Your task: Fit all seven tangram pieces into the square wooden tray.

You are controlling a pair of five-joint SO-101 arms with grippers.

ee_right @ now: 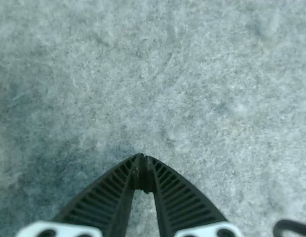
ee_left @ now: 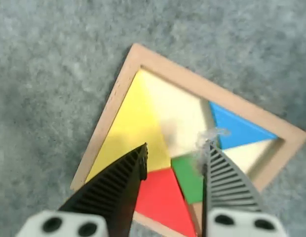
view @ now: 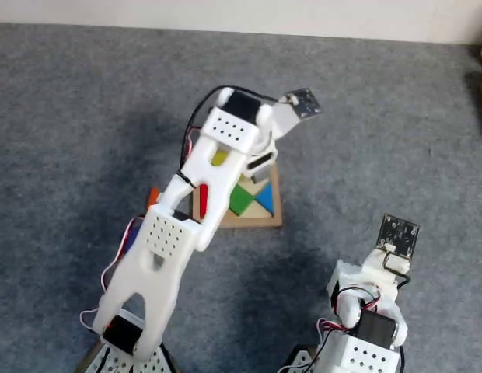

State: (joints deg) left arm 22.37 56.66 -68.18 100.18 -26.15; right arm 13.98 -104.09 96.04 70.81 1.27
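left gripper [ee_left: 175, 147]: spread, empty, above tray [ee_left: 118, 89]
right gripper [ee_right: 143, 160]: closed on nothing, over carpet [ee_right: 192, 74]
pieces [ee_left: 131, 128]: likely light, stiff, thin; pinch across opposite edges

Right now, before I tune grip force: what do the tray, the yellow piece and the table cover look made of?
Tray: looks like bare pale wood, with a matte tan rim. Yellow piece: flat, even colour with no grain showing, likely painted wood, possibly plastic; the look leaves it open. Table cover: grey carpet or felt, with fuzzy mottled fibres.
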